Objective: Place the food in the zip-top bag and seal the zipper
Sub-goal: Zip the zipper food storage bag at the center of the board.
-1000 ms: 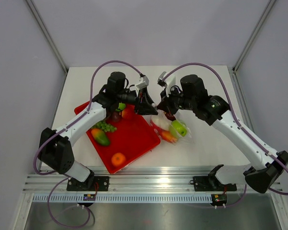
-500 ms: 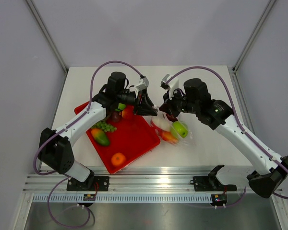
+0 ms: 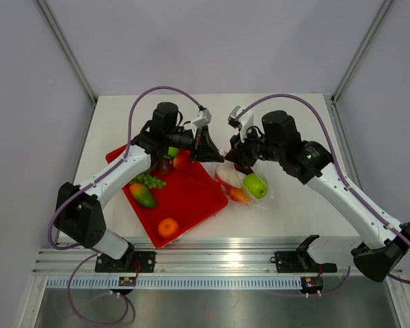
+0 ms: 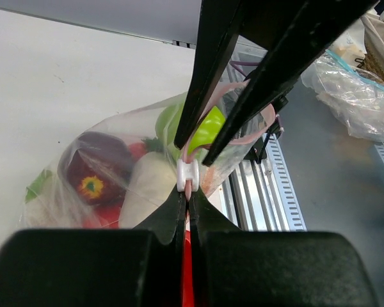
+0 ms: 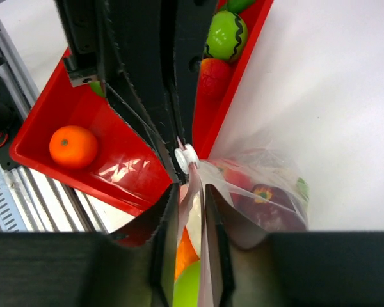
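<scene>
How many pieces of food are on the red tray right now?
6 show: orange at the near corner; green-orange fruit and grapes by the left edge; dark piece, red piece and green piece beside the left arm, which may hide more.

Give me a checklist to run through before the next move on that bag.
1. Left gripper clamped on the zipper, right behind the white slider: ok.
2. Right gripper holding the zip-top bag: not ok; its jaws straddle the strip with a gap.
3. All food bagged: not ok; an orange and grapes lie on the red tray.
4. Zipper sealed end to end: cannot tell.
</scene>
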Motion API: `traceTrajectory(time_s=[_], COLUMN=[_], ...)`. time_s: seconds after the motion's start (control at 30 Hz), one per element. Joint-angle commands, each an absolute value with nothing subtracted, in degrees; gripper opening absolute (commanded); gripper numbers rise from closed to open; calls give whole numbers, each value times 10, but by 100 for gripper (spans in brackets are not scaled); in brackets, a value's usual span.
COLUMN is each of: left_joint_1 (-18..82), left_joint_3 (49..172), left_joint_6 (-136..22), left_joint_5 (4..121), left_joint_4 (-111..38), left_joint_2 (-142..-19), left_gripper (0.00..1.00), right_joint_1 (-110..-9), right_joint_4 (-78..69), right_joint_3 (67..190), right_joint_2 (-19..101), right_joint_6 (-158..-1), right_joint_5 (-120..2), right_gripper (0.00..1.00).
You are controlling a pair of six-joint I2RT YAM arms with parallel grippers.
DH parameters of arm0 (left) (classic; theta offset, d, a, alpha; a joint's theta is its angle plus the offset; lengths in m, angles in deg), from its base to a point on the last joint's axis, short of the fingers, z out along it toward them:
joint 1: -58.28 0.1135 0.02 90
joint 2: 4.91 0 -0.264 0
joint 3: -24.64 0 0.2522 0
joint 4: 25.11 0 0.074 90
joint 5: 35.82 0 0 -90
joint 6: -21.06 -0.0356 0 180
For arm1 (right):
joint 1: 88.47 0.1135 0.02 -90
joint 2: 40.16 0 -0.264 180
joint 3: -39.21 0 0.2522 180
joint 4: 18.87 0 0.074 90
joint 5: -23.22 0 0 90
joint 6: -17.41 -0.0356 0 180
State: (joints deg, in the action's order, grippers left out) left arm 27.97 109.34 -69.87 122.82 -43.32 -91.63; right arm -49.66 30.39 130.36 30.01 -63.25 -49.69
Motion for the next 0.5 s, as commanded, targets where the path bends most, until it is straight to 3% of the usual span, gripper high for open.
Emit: traceTrajectory(time_s=[0.0,0.1,0.47], left_joint_1=[278,278,278], left_joint_3=[1097,1099,1099], left_joint_6=[-693,-693,-699], left_joint_5=[1255,1255,1252], left_joint_4=[-396,-394,-408], left_joint_2=[-903,-903,-887], left_gripper=[0,0,0], right_joint_1=[-492,-492,-492], right_joint_4=[314,333,369], right_joint_3=[1350,1374,1421], right_joint_2=[308,326,377], right_joint_6=[-609,-599,-588], right_joint_5=[-451,-423,-394], right_gripper=[31,36,26])
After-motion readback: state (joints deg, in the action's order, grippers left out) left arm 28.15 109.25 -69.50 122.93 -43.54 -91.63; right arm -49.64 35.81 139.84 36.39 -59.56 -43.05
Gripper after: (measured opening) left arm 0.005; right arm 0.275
